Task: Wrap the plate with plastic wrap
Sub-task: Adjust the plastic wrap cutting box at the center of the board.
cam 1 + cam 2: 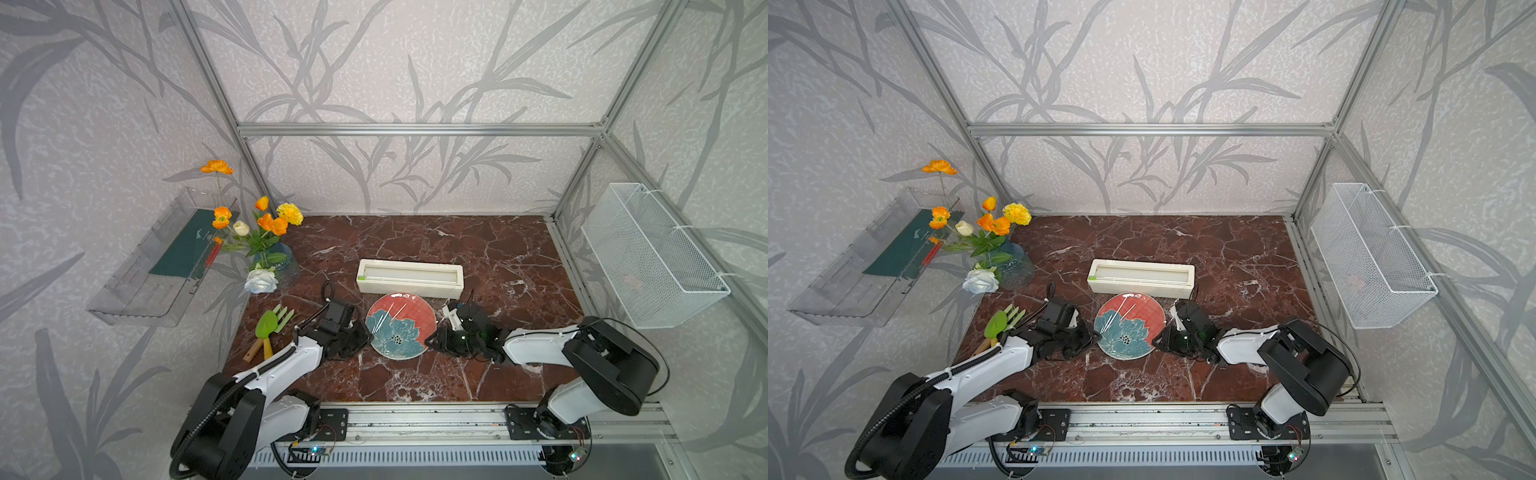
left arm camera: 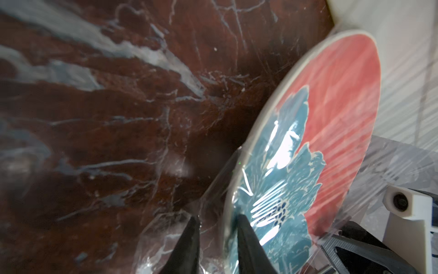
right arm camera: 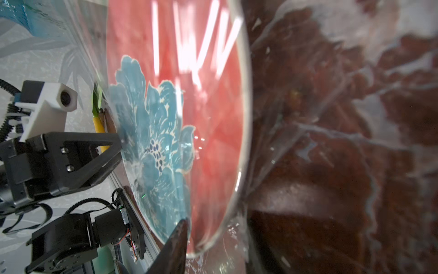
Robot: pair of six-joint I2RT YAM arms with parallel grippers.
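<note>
the plate (image 1: 401, 326) lies on the table (image 1: 507, 249), just in front of the long white box (image 1: 409, 277) and between the two arms. the plastic wrap (image 2: 163, 237) covers its face and spills, crinkled, onto the table past the rim. left end effector (image 2: 216, 217): fingers apart, straddling rim and film, with a gap between the outer finger (image 2: 189, 244) and the rim. right end effector (image 1: 432, 338): at the opposite rim; both fingers show, spaced apart.
</note>
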